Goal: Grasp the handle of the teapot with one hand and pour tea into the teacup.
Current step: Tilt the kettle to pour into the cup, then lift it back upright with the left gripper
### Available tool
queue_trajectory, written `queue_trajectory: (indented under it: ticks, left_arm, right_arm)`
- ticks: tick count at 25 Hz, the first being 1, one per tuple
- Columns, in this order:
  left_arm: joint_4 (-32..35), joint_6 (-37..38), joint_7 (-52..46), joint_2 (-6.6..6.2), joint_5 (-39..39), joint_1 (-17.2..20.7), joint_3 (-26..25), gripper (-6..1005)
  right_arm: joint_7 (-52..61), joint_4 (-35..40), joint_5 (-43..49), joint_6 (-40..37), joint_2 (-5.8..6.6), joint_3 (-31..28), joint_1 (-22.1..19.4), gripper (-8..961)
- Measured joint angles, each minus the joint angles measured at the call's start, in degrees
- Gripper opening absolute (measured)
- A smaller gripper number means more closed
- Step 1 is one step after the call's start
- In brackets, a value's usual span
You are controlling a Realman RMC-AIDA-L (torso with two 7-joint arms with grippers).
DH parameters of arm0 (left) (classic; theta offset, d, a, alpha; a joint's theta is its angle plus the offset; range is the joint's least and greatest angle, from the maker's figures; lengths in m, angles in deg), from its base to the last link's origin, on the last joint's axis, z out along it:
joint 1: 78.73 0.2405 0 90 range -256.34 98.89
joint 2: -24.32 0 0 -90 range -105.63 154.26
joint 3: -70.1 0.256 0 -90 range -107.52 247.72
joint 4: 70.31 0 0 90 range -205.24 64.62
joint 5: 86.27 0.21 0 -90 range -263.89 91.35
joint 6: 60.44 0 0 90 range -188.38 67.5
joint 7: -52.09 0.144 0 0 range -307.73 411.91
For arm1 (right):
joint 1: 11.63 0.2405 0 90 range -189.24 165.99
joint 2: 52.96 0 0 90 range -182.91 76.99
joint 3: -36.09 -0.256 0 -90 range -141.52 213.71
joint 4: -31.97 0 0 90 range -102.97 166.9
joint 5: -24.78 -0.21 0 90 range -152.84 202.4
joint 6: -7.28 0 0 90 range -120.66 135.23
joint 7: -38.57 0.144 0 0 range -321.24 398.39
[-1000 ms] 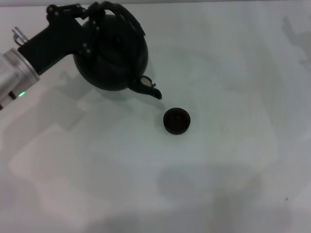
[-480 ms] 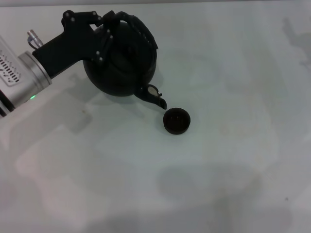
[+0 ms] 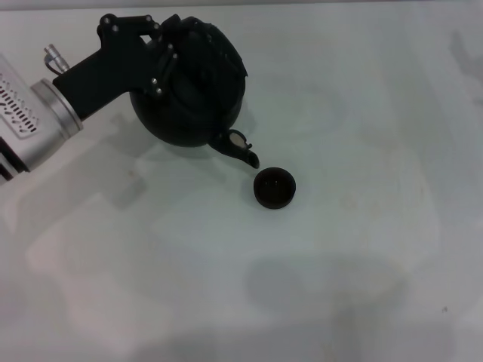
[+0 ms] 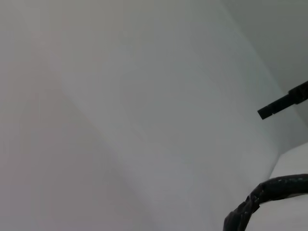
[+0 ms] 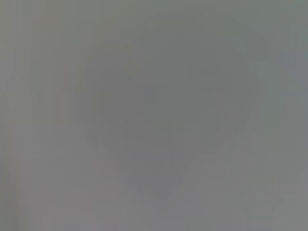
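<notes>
The round black teapot (image 3: pixel 192 94) hangs tilted at the upper left of the head view, lifted off the white table (image 3: pixel 339 249). My left gripper (image 3: pixel 167 39) is shut on its arched handle (image 3: pixel 198 30) at the top. The spout (image 3: pixel 243 149) points down and right, its tip just up and left of the small dark teacup (image 3: pixel 274 187), which stands upright on the table. No stream of tea is visible. In the left wrist view a curved piece of the rough handle (image 4: pixel 262 198) shows at the edge. The right gripper is out of view.
The white table spreads bare to the right and toward the front of the teacup. The left arm's silver forearm (image 3: pixel 30 113) comes in from the left edge. The right wrist view is a blank grey.
The left gripper carried the teapot right and toward the teacup, bringing the spout close to the cup's rim; in the last half second it barely moved. The cup stayed put.
</notes>
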Motion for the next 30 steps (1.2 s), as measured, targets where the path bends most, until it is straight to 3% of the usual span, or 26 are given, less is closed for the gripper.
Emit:
queue_trajectory:
  ticks: [10,16,30]
  left_arm:
    - [-4.7,-0.1,5.1,0.15,-0.1,-2.0,-0.4,102]
    - [-4.9,-0.1,5.2,0.19,-0.3,-2.0,-0.6,99]
    - [-9.2,-0.3,12.0,0.32,-1.5,-2.7,-0.6,98]
  right_arm:
    - [0.2,-1.3,0.6,-3.5,-0.05,0.5,-0.3,818]
    - [0.1,-1.3,0.6,-3.2,-0.05,0.5,-0.3,673]
    - [0.3,-1.5,0.4,-3.0,-0.05,0.4,-0.3,674]
